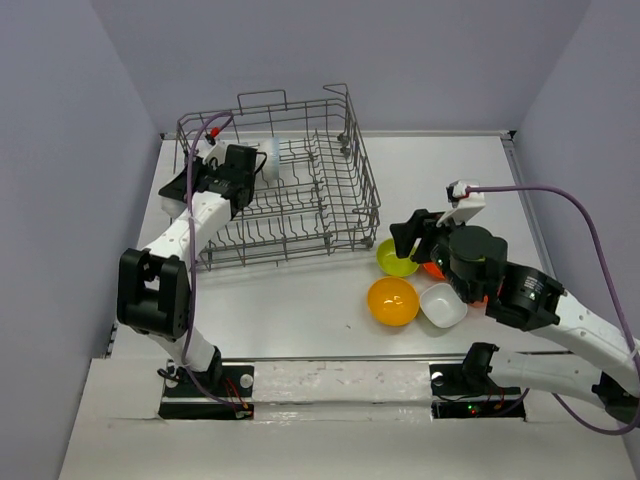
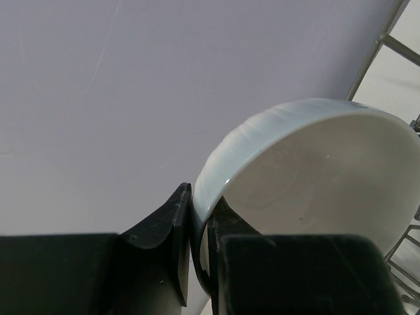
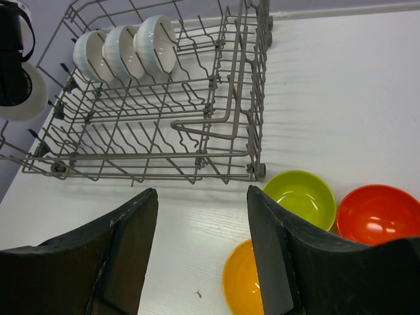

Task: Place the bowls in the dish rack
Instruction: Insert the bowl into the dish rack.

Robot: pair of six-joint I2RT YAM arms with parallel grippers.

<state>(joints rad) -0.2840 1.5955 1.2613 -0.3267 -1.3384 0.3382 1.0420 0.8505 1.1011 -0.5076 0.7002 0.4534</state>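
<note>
1. White bowl (image 2: 315,177) is clamped by its rim in the left tool (image 2: 200,213), at the dish rack (image 1: 300,215) left end.
2. Best slot it upright beside the three racked bowls (image 3: 125,49).
3. Right tool (image 3: 202,203) is part open near the lime green bowl (image 3: 302,197) on the bench (image 3: 341,98).

One grey wire dish rack (image 1: 362,170) carries three white bowls (image 3: 121,49) in a row, and a fourth white bowl (image 2: 308,177) is pinched between the left fingers (image 2: 164,230). Five more sit on the bench (image 1: 300,300): one lime green bowl (image 1: 397,258), one orange-yellow bowl (image 1: 392,301), two red-orange bowls (image 3: 377,213) and one squarish white bowl (image 1: 442,305). Nine bowls are in view, five of them white.
</note>
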